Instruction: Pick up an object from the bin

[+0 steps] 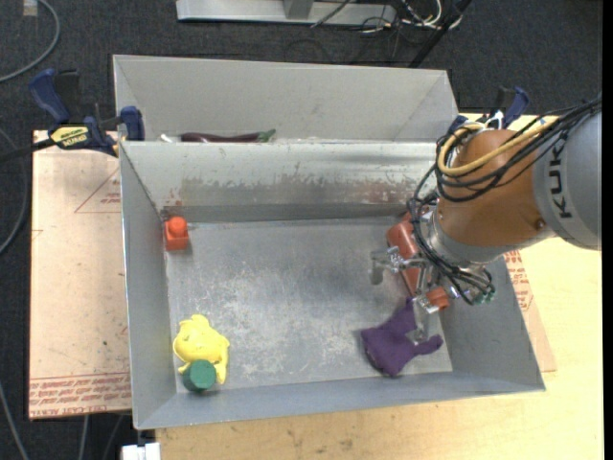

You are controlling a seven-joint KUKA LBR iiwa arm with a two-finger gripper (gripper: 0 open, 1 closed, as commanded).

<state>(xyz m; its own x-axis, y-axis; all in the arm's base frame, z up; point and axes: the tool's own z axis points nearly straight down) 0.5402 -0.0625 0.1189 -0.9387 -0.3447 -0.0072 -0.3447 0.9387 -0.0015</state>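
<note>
My gripper [419, 326] hangs low at the bin's right side, under the orange cover, and one metal finger reaches down onto a crumpled purple cloth [395, 346] near the front right corner. The fingertip touches the cloth's upper right part. The other finger is hidden, so its spread cannot be read. A red-orange piece [404, 241] sits beside the gripper body, close to the right wall.
A small orange block [176, 233] stands at the back left corner. A yellow soft toy [199, 341] with a green round cap [200, 377] lies at the front left. The arm with its cables fills the right side above the bin.
</note>
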